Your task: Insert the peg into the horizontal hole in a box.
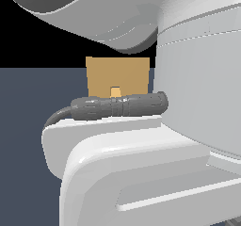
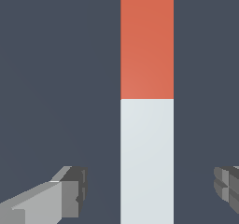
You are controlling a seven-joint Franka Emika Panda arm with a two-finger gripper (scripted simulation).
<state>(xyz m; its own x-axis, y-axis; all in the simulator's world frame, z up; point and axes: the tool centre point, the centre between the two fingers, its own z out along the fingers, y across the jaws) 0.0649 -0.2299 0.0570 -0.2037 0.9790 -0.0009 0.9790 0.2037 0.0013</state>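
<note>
I see the gripper (image 2: 149, 190) spread wide, holding nothing, with the peg (image 2: 147, 125) lying flat between its 2 fingers (image 2: 70, 192), nearer the farther one but touching neither. My worry: the off-centre gap could let 1 pad strike first and skew the peg as I clench. In the exterior view, my arm hides only the bottom edge of the box (image 1: 117, 74), its hole (image 1: 115, 92) still showing.

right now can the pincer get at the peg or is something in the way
Probably yes. In the wrist view the pincer is open, with a finger on each side of the peg and nothing but bare floor between. Neither finger touches it yet.
</note>
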